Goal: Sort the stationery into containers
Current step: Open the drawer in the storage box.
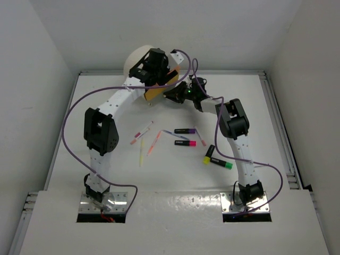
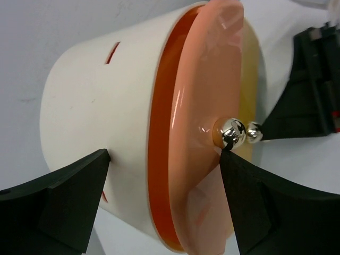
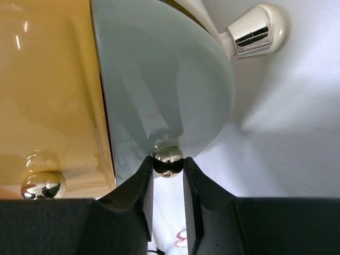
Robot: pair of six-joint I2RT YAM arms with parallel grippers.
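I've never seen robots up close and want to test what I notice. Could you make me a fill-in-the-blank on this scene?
1. The right hand is shut on a metal ___.
2. The left hand is ___, its fingers either side of the pink drawer.
3. The pens lie on the ___.
4. The highlighter nearest the right arm's base has a ___ cap.
Missing words: knob; open; table; green.

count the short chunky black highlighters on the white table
4 short chunky black highlighters: purple-capped highlighter and pink-capped highlighter in the middle, yellow-capped highlighter and green-capped highlighter beside the right arm. Others may hide under the arms.
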